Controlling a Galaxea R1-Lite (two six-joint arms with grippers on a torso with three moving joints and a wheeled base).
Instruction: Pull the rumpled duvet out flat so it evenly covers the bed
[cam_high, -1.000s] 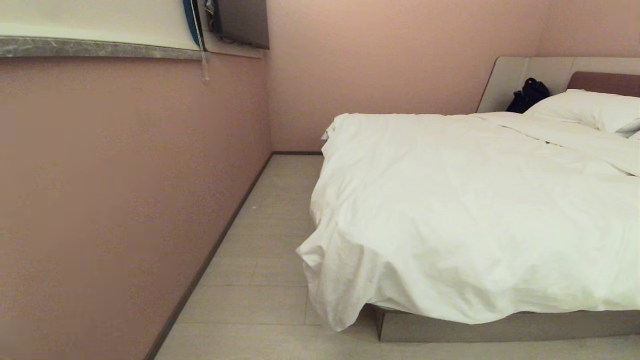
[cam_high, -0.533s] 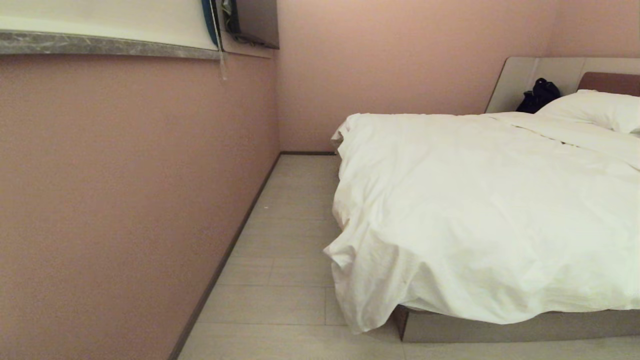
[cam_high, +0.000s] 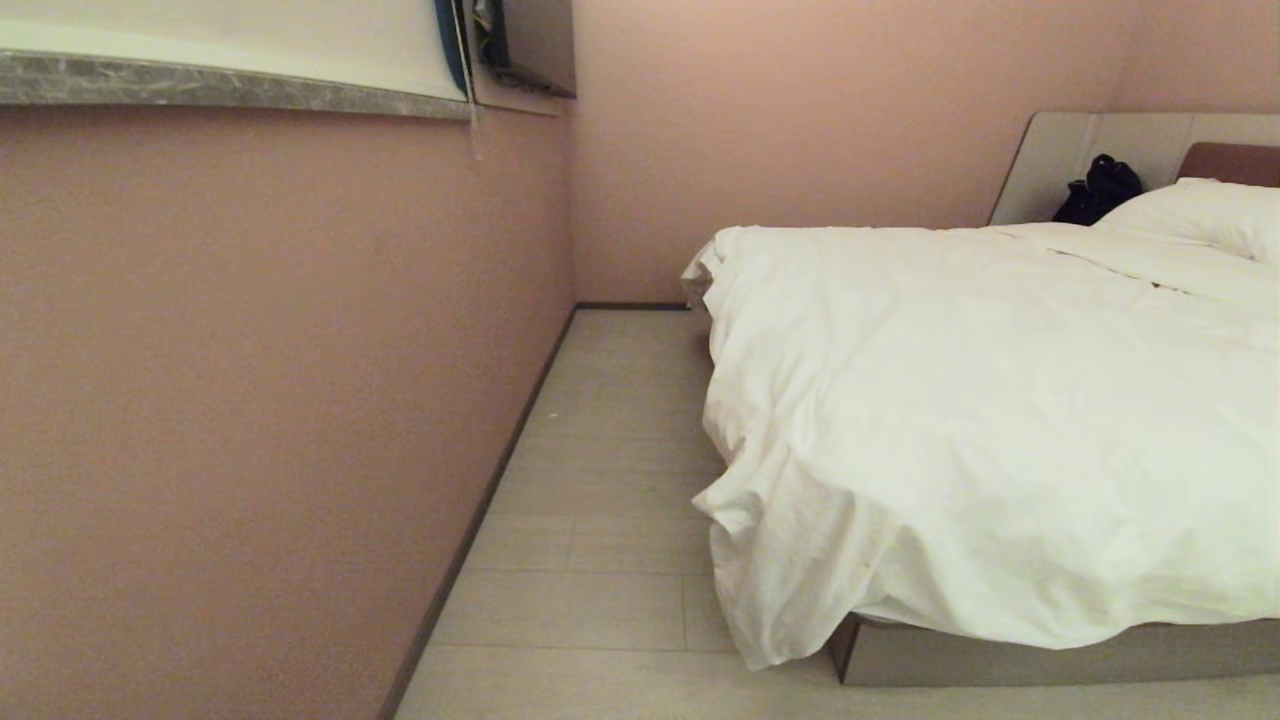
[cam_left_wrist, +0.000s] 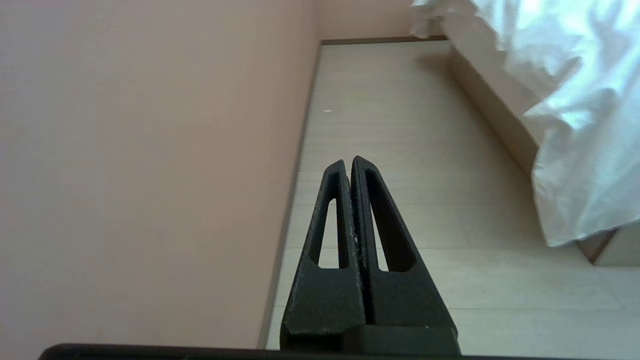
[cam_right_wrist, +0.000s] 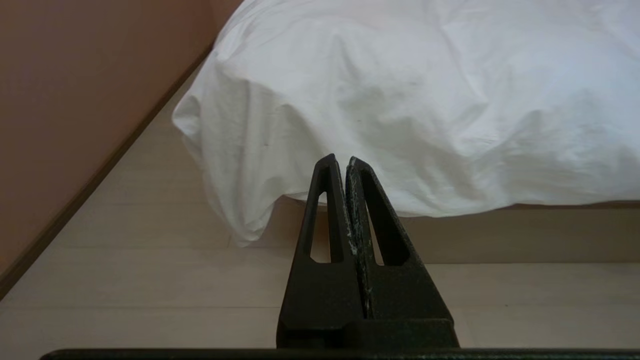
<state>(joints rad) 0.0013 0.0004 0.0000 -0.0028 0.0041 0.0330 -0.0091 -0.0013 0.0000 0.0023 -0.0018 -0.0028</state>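
A white, wrinkled duvet (cam_high: 980, 400) lies across the bed (cam_high: 1000, 655), filling the right half of the head view. Its near left corner droops over the beige base toward the floor (cam_high: 760, 600). In the right wrist view the duvet (cam_right_wrist: 425, 100) hangs ahead of my right gripper (cam_right_wrist: 339, 159), which is shut, empty and apart from the cloth. My left gripper (cam_left_wrist: 348, 161) is also shut and empty, pointing along the floor aisle with the duvet corner (cam_left_wrist: 575, 200) off to one side. Neither arm shows in the head view.
A pink wall (cam_high: 250, 400) runs along the left, with a grey stone ledge (cam_high: 200, 88) near its top. A narrow strip of pale plank floor (cam_high: 600, 500) lies between wall and bed. A pillow (cam_high: 1200, 215) and a dark bag (cam_high: 1095, 190) rest at the headboard (cam_high: 1060, 150).
The whole head view has shifted: bed and wall corner now sit further right in the picture, so the camera has moved. Duvet and grippers look unchanged.
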